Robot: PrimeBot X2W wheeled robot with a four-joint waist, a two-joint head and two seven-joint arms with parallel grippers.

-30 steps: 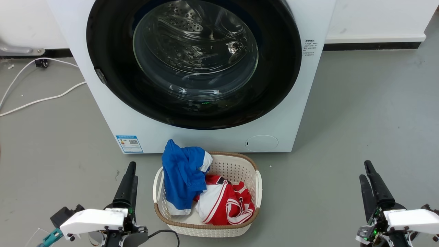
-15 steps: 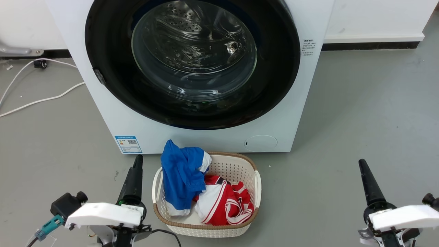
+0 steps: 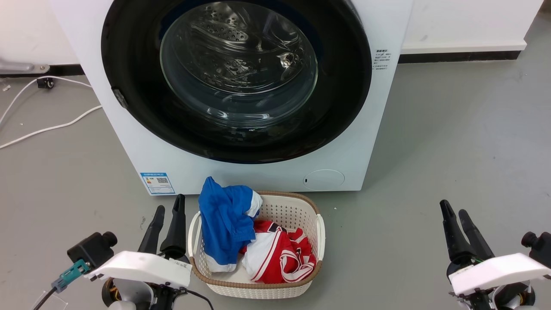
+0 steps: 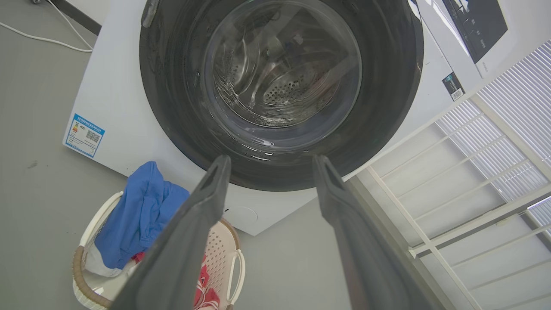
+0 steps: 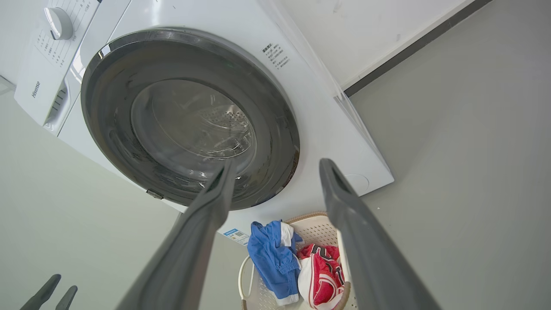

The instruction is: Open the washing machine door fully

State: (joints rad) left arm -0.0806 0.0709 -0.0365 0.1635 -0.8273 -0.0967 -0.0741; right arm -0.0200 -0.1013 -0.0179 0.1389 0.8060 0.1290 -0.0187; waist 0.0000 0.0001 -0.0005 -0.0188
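Observation:
The washing machine (image 3: 258, 176) is a white front-loader filling the top of the head view. Its washing machine door (image 3: 344, 86) lies shut against the front, a wide glossy black rim around a bulging glass window (image 3: 239, 64). A small grey catch (image 3: 120, 98) sits on the rim's left edge. My left gripper (image 3: 170, 202) is open low on the left, well short of the machine. My right gripper (image 3: 453, 207) is open low on the right. The left wrist view shows the door (image 4: 172, 86) beyond my open left gripper (image 4: 271, 159). In the right wrist view the door (image 5: 107, 107) lies past my right gripper (image 5: 279, 164).
A white laundry basket (image 3: 284, 211) with a blue garment (image 3: 224, 224) and a red one (image 3: 284, 254) stands on the grey floor right before the machine, between my arms. White cables (image 3: 43, 127) trail at the left. A white railing (image 4: 452, 181) stands beside the machine.
Both wrists have turned, so each gripper's two fingers now show apart. The left gripper has crept up beside the basket. The whole picture has shifted slightly; the door has not moved.

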